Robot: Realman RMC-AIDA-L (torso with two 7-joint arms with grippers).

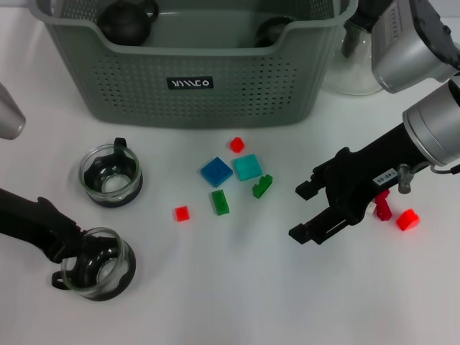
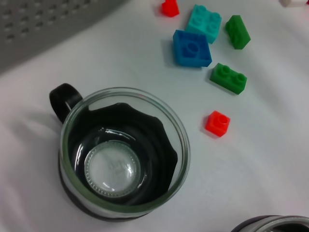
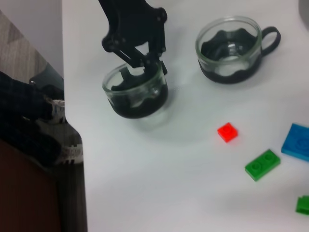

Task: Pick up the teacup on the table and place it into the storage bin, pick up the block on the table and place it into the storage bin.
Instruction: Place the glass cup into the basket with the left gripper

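where left pincer grips: teacup rim.

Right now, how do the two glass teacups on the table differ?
The near teacup is clamped at its rim by the left gripper, one finger inside; the far teacup stands free and untouched. The far teacup sits closer to the storage bin, its black handle pointing toward the bin; the near teacup's handle sticks out to the lower left. Both are clear glass with a black wavy sleeve, upright and empty. The right gripper hangs open over the table, by the blocks.
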